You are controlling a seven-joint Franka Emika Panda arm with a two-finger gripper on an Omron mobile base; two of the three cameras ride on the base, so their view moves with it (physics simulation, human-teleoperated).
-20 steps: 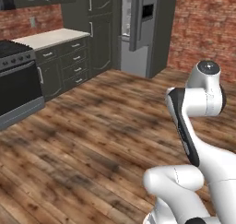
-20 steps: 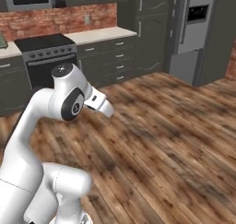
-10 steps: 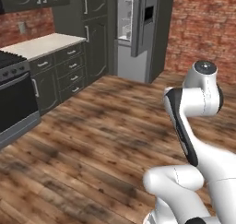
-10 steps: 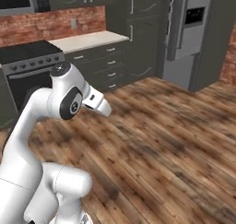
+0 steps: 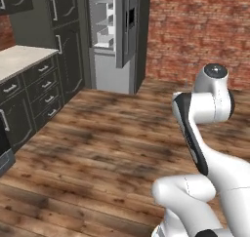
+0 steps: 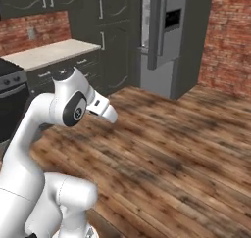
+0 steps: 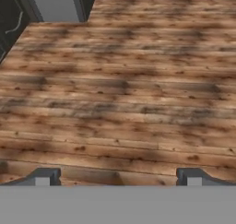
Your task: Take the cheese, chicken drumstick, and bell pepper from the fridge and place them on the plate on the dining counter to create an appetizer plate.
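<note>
Across the room in the left base view stands the fridge, a tall grey box with its door swung open on white shelves. Warm, knotty planks make up the wooden floor, and rough red brick wall runs beside it. The glossy white arm folds up at the elbow.

From the right base view, the fridge sits beyond dark panelled cabinets (pale stone top).

Looking along the hand, the gripper hangs over bare boards, fingertips spread wide, pinching nothing.
</note>
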